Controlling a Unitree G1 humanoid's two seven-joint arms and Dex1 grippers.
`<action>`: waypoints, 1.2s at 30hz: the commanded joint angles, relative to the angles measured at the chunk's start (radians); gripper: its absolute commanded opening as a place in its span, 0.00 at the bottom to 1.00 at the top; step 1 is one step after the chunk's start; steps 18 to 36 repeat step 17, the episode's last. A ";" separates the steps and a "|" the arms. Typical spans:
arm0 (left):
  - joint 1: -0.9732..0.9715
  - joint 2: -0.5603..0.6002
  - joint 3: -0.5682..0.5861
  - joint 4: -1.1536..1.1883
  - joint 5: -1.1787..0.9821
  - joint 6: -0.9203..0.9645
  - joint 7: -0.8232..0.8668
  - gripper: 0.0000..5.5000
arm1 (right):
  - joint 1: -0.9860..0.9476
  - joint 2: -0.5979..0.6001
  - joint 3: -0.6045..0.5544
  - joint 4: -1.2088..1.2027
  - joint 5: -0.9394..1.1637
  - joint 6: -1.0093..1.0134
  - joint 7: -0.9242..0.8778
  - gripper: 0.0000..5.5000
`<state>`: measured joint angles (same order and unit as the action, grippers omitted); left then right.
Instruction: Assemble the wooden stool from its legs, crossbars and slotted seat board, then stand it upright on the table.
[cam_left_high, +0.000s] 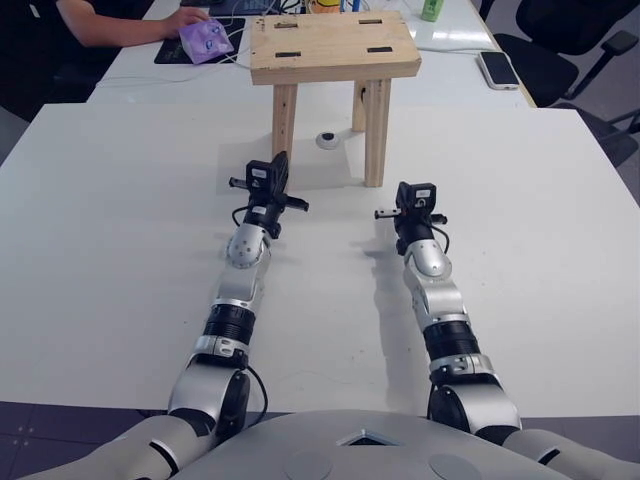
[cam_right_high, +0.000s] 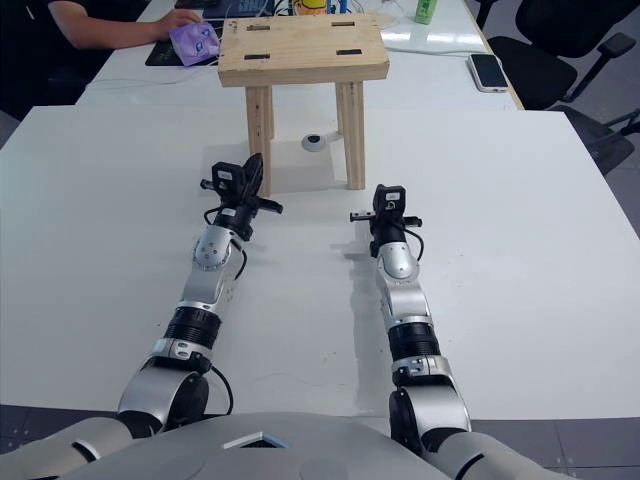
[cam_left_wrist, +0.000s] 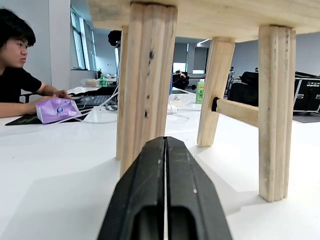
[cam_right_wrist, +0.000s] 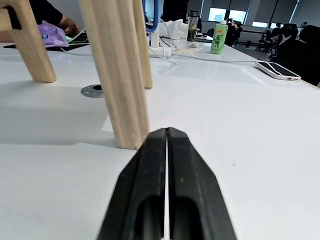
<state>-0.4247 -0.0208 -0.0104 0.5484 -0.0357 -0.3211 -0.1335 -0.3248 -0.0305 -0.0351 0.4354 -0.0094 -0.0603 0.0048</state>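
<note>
The stool (cam_left_high: 333, 47) stands upright at the far middle of the worktop (cam_left_high: 110, 250), close to its far edge; broad bare surface lies left and right of my arms, out to both side edges; my left jaws are pressed together on nothing, just near of the near-left leg (cam_left_high: 285, 120), whose foot they hide, so I cannot tell if they touch; my right jaws, likewise closed and empty, sit just near and right of the near-right leg (cam_left_high: 377, 130); a crossbar (cam_left_wrist: 237, 111) joins the right-hand legs; the far legs are largely hidden under the seat.
</note>
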 joint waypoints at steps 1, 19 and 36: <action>-0.044 0.015 0.013 0.063 0.001 -0.036 -0.005 0.00 | -0.030 0.002 -0.010 0.040 0.031 -0.013 0.034 0.00; -0.040 0.006 0.010 0.109 -0.009 -0.098 -0.061 0.00 | -0.124 0.017 -0.007 0.203 0.034 -0.079 0.050 0.00; -0.040 0.006 0.010 0.109 -0.009 -0.098 -0.061 0.00 | -0.124 0.017 -0.007 0.203 0.034 -0.079 0.050 0.00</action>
